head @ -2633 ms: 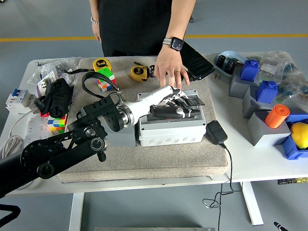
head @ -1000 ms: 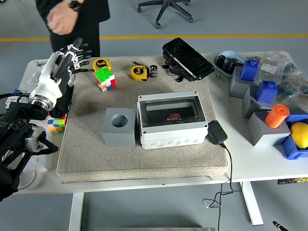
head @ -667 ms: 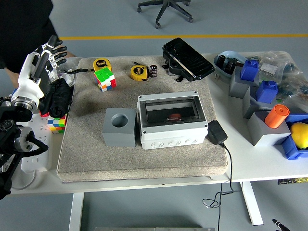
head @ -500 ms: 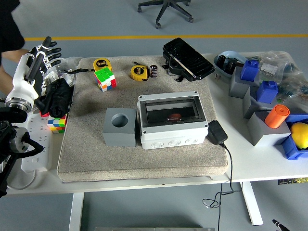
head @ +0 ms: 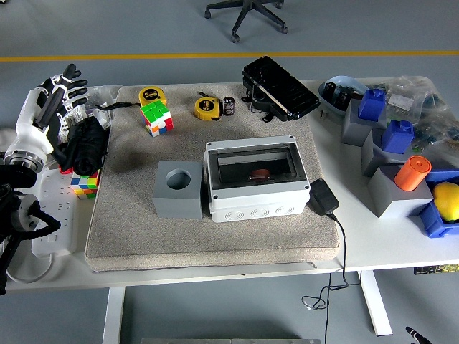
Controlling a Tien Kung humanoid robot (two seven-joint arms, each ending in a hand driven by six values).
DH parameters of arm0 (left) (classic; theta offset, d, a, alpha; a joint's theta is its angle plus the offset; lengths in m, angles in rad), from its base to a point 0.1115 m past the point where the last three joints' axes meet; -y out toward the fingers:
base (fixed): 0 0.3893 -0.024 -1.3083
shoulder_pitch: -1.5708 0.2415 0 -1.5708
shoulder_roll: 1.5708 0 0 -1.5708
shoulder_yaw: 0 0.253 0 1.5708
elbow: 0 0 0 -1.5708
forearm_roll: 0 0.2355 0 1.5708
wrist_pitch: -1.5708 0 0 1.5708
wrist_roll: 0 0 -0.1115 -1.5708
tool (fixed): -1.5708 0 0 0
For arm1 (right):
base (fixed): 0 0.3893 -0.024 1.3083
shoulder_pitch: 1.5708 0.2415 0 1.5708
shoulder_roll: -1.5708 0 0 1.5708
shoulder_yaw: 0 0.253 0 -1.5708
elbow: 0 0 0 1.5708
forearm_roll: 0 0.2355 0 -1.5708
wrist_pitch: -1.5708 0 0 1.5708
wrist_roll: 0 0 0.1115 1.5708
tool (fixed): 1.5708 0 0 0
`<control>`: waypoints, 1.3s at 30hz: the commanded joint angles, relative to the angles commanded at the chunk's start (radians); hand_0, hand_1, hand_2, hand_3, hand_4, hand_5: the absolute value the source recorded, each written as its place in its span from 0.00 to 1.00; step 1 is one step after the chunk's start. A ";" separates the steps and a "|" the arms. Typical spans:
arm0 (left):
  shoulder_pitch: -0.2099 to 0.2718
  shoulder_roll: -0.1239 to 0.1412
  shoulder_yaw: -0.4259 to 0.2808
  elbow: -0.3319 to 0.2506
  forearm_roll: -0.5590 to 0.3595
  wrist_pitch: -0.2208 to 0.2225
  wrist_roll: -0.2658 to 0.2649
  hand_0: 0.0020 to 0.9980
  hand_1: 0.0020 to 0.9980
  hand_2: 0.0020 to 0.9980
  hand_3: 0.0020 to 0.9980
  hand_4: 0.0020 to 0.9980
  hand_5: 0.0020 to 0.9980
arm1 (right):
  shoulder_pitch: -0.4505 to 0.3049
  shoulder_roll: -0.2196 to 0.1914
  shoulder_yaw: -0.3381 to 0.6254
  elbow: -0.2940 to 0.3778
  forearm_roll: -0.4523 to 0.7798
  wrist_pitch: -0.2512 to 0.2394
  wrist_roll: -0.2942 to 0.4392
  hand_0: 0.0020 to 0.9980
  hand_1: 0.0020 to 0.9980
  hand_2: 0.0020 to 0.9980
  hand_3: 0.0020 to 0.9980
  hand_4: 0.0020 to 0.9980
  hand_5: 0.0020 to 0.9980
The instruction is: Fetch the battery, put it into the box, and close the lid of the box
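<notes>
The grey box (head: 254, 179) sits with its clear lid down, a small reddish battery (head: 259, 173) visible inside. It lies well right of the left hand (head: 44, 107), whose fingers are spread and empty. Between them: a grey block (head: 178, 189), Rubik's cube (head: 157, 117) and black bundle (head: 85, 143).

Two tape measures (head: 151, 95) (head: 206, 108), two puzzle cubes (head: 158, 117) (head: 84, 183), one box (head: 255, 180).

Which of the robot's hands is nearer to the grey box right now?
Left. The left hand is at the table's far-left edge, well left of the box; the right hand is out of view.
</notes>
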 joint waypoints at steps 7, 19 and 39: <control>0.002 -0.002 -0.005 -0.004 0.004 -0.001 0.005 0.64 0.70 0.67 0.67 1.00 0.68 | 0.001 0.002 0.006 0.000 -0.002 0.003 0.002 0.58 0.64 0.66 0.57 0.94 0.50; 0.006 -0.005 -0.027 -0.004 0.024 -0.015 0.023 0.64 0.70 0.67 0.67 1.00 0.68 | 0.004 0.000 0.020 0.001 -0.001 0.008 0.005 0.58 0.64 0.66 0.58 0.94 0.50; 0.008 -0.008 -0.007 -0.006 0.050 -0.033 0.047 0.63 0.70 0.67 0.67 1.00 0.68 | -0.006 0.006 0.027 0.001 -0.009 0.002 0.007 0.58 0.64 0.66 0.58 0.94 0.50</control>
